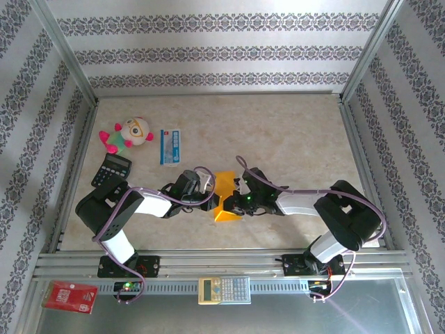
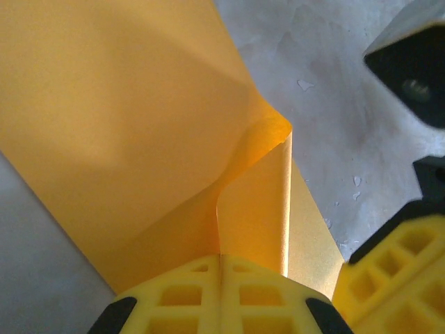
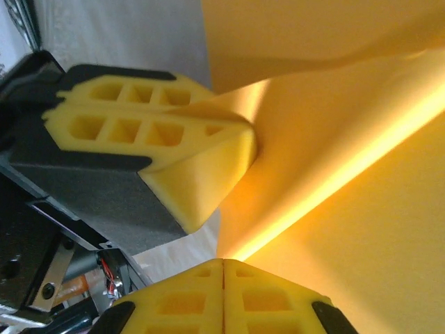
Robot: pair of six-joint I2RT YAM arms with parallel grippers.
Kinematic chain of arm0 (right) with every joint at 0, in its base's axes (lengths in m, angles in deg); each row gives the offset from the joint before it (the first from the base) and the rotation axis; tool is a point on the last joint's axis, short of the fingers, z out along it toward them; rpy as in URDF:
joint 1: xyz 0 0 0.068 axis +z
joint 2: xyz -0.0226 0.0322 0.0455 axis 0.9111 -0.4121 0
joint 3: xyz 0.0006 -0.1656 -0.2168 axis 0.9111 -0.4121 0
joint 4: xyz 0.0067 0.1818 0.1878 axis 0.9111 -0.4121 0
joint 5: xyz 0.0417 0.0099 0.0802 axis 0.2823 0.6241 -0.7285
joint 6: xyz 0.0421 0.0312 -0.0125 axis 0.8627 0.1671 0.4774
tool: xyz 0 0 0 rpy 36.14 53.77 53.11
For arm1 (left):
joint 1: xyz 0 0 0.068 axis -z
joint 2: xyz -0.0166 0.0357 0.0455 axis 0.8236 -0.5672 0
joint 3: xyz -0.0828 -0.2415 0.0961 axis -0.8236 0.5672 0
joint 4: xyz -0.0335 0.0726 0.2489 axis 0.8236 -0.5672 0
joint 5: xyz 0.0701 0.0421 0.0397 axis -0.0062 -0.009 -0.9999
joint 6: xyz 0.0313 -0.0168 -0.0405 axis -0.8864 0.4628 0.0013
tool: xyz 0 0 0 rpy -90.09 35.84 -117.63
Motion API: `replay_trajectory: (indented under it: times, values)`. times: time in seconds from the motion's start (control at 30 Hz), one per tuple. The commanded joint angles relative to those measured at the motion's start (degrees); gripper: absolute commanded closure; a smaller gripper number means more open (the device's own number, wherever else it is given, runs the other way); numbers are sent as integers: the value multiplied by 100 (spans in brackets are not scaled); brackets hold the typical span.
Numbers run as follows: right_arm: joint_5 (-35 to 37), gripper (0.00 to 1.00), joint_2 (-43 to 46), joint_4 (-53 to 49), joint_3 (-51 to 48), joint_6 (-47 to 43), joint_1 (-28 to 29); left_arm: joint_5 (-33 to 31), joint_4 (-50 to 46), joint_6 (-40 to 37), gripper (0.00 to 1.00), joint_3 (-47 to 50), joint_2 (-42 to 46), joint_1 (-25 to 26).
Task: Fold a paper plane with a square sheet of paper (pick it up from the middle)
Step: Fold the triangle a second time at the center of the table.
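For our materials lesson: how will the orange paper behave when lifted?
Probably floppy: the paper curls and buckles above the left gripper. Likely light: it looks thin, glowing where lit. Probably creases easily: a fold runs toward the right gripper.

Patterned wallpaper walls (image 1: 222, 52), beige marbled tabletop (image 1: 278, 132).

A: What were you made of?
B: My arms (image 1: 149, 205) were white shells between black joints, with lilac cables (image 1: 104, 224) looping along them.
A: And your fingers (image 2: 149, 306)?
B: Mine were yellow blocks with square hollows, black at the outer corners. A green light (image 1: 127, 286) glowed by my left base.
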Motion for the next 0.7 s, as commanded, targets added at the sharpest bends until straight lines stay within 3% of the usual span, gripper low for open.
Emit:
replay_trajectory:
  times: [0.0,0.67]
  values:
    - [163,94,-168,640,-107,356,172,-555,-784,-37,100,168,-419,-74]
    - [426,95,-768,982,-91,524,480,-612,-968,-151,100,101,-364,-75]
